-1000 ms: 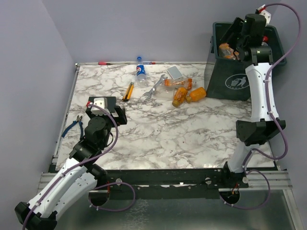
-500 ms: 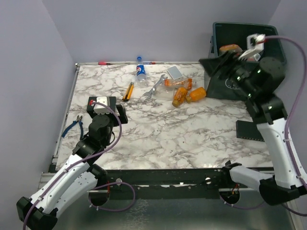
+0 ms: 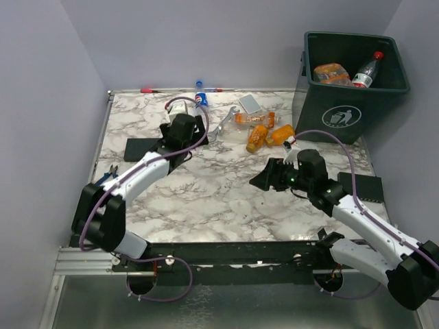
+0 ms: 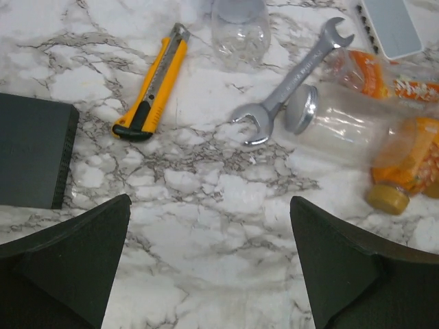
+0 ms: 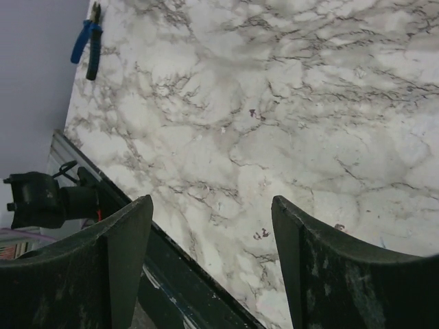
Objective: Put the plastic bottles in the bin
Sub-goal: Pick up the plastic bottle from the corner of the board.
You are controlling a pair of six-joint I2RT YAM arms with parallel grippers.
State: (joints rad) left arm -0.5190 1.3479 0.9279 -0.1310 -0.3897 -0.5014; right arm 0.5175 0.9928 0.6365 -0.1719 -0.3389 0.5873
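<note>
Top external view, contents as listed.

- Bin [image 3: 346, 116]: placed at the far right corner of the desk [image 3: 226, 199]. An orange-wrapped bottle [image 3: 331, 72] and a red-capped bottle [image 3: 367, 70] are contained in it.
- Bottles on the desk: a blue-labelled bottle [image 3: 201, 103] is laid near the far edge. A clear bottle [image 3: 248, 120] and two orange bottles [image 3: 256, 138] are grouped just left of the bin.
- Wrench [image 4: 291, 79] and yellow knife [image 4: 152, 86]: the knife laid left of these bottles, the wrench between them, the wrench head beside the clear bottle.
- Left pincer [image 4: 209, 202]: spread wide, nothing held. It is positioned above the desk just short of the knife and wrench.
- Right pincer [image 5: 210, 202]: spread wide, nothing held. It is positioned over bare marble, well apart from every bottle.
- Blue pliers [image 5: 86, 41]: laid at the left edge.
</note>
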